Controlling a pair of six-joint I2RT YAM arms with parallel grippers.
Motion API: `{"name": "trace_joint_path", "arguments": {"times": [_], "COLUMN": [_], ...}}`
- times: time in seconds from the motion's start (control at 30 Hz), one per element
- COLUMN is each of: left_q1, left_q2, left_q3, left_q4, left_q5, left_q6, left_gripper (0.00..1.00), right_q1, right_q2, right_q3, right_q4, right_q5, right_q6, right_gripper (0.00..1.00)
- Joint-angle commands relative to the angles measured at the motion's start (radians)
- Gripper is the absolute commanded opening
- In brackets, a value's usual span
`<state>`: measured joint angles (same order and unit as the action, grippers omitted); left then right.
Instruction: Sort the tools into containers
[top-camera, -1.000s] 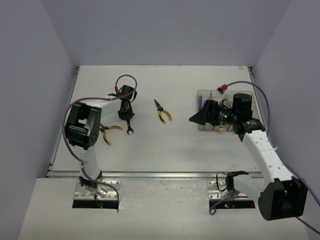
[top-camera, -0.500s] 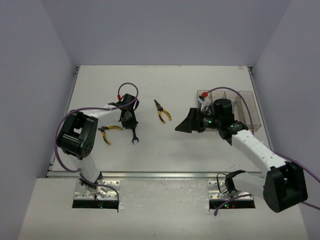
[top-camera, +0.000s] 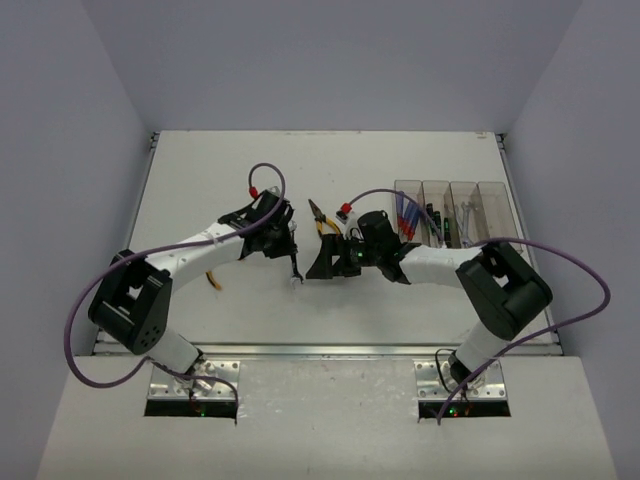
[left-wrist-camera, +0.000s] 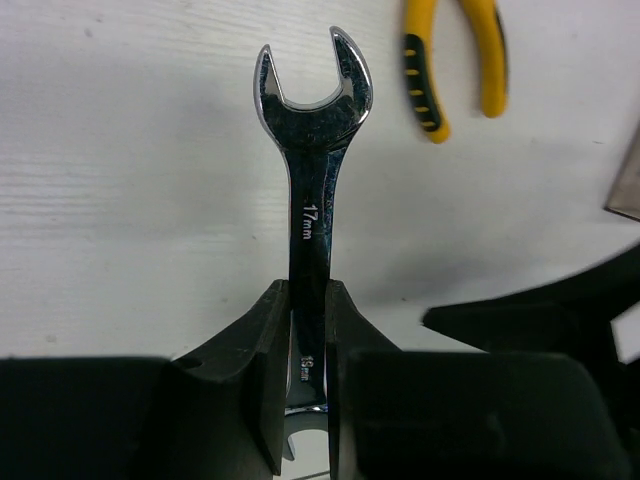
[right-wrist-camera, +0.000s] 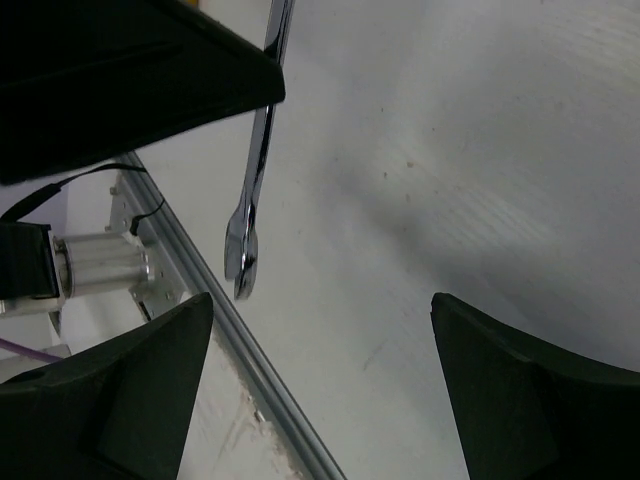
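Observation:
My left gripper (top-camera: 291, 262) (left-wrist-camera: 308, 330) is shut on the shaft of a silver open-end wrench (left-wrist-camera: 312, 180), held above the table near its middle. The wrench's free end (top-camera: 297, 277) points toward the near edge. My right gripper (top-camera: 318, 265) (right-wrist-camera: 320, 330) stands open and empty just right of it. The wrench (right-wrist-camera: 255, 170) hangs to the left of that gripper, outside its fingers. Yellow-handled pliers (top-camera: 324, 220) (left-wrist-camera: 450, 60) lie just beyond both grippers. The containers (top-camera: 492, 228) stand at the right, holding blue-handled screwdrivers (top-camera: 405, 215), green-handled ones (top-camera: 435, 222) and wrenches (top-camera: 465, 220).
A second pair of yellow pliers (top-camera: 212, 280) lies mostly hidden under my left arm. The table's metal front rail (right-wrist-camera: 230, 340) runs well in front of the wrench's end. Purple cables loop over both arms.
The left arm has carried the wrench rightward to the table's middle. The right arm has swung left from the containers to meet it, still open.

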<state>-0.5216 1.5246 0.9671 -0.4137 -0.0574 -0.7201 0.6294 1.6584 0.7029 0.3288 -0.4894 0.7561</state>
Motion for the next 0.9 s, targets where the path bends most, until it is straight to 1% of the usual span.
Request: {"name": "trace_joint_path", "arguments": {"times": [0.0, 0.03, 0.07, 0.13, 0.17, 0.2, 0.23, 0.27, 0.3, 0.37, 0.4, 0.43, 0.47, 0.5, 0.53, 0.57, 0.6, 0.63, 0.7, 0.73, 0.77, 0.8, 0.87], "left_q1": [-0.049, -0.051, -0.062, -0.075, -0.082, -0.089, -0.103, -0.114, -0.118, -0.123, -0.123, -0.123, -0.123, -0.123, -0.123, -0.122, -0.121, -0.119, -0.11, -0.108, -0.105, -0.104, -0.103], "left_q2": [-0.089, -0.096, -0.105, -0.113, -0.116, -0.121, -0.126, -0.132, -0.137, -0.15, -0.15, -0.164, -0.178, -0.192, -0.206, -0.222, -0.245, -0.287, -0.327, -0.362, -0.389, -0.41, -0.474], "left_q3": [-0.017, -0.018, -0.021, -0.025, -0.025, -0.025, -0.023, -0.021, -0.019, -0.018, -0.015, 0.0, 0.017, 0.035, 0.054, 0.084, 0.101, 0.124, 0.155, 0.165, 0.165, 0.162, 0.128], "left_q4": [0.079, 0.079, 0.086, 0.095, 0.101, 0.105, 0.106, 0.107, 0.107, 0.107, 0.107, 0.087, 0.058, 0.028, -0.009, -0.069, -0.105, -0.154, -0.249, -0.275, -0.309, -0.322, -0.353], "left_q5": [-0.001, -0.005, -0.004, -0.004, 0.005, 0.009, 0.008, 0.006, 0.006, 0.001, 0.001, -0.016, -0.061, -0.102, -0.123, -0.194, -0.244, -0.308, -0.418, -0.449, -0.492, -0.521, -0.549], "left_q6": [-0.101, -0.113, -0.127, -0.142, -0.146, -0.154, -0.159, -0.164, -0.169, -0.173, -0.173, -0.168, -0.167, -0.166, -0.165, -0.163, -0.156, -0.144, -0.118, -0.084, -0.053, -0.029, 0.041], "left_gripper": [0.0, 0.0, 0.0, 0.0, 0.0, 0.0, 0.0, 0.0, 0.0, 0.0, 0.0, 0.25, 0.54, 0.79, 0.89, 0.97, 1.0, 1.0, 1.0, 1.0, 1.0, 1.0, 1.0], "right_q1": [0.039, 0.045, 0.054, 0.066, 0.069, 0.075, 0.076, 0.077, 0.079, 0.079, 0.079, 0.078, 0.076, 0.072, 0.066, 0.056, 0.038, 0.001, -0.053, -0.107, -0.155, -0.194, -0.324], "right_q2": [0.029, 0.03, 0.041, 0.051, 0.054, 0.062, 0.067, 0.071, 0.073, 0.066, 0.066, 0.048, 0.023, -0.003, -0.033, -0.08, -0.114, -0.161, -0.25, -0.289, -0.313, -0.334, -0.355], "right_q3": [0.052, 0.052, 0.061, 0.067, 0.074, 0.084, 0.087, 0.089, 0.088, 0.083, 0.083, 0.072, 0.057, 0.046, 0.043, 0.033, 0.026, 0.021, 0.045, 0.064, 0.104, 0.138, 0.208], "right_q4": [0.217, 0.22, 0.242, 0.262, 0.267, 0.27, 0.282, 0.291, 0.295, 0.294, 0.285, 0.26, 0.226, 0.191, 0.149, 0.084, 0.036, -0.041, -0.265, -0.357, -0.499, -0.554, -0.732], "right_q5": [0.047, 0.048, 0.046, 0.054, 0.06, 0.061, 0.061, 0.061, 0.061, 0.067, 0.068, 0.097, 0.125, 0.144, 0.153, 0.181, 0.195, 0.216, 0.291, 0.326, 0.385, 0.408, 0.564], "right_q6": [0.065, 0.073, 0.083, 0.086, 0.086, 0.087, 0.089, 0.092, 0.094, 0.091, 0.091, 0.078, 0.053, 0.033, 0.025, 0.001, -0.014, -0.038, -0.13, -0.17, -0.244, -0.307, -0.42], "right_gripper": [0.84, 0.84, 0.8, 0.75, 0.72, 0.66, 0.56, 0.42, 0.26, 0.01, 0.0, 0.0, 0.0, 0.0, 0.0, 0.0, 0.0, 0.0, 0.0, 0.0, 0.0, 0.0, 0.0]}}
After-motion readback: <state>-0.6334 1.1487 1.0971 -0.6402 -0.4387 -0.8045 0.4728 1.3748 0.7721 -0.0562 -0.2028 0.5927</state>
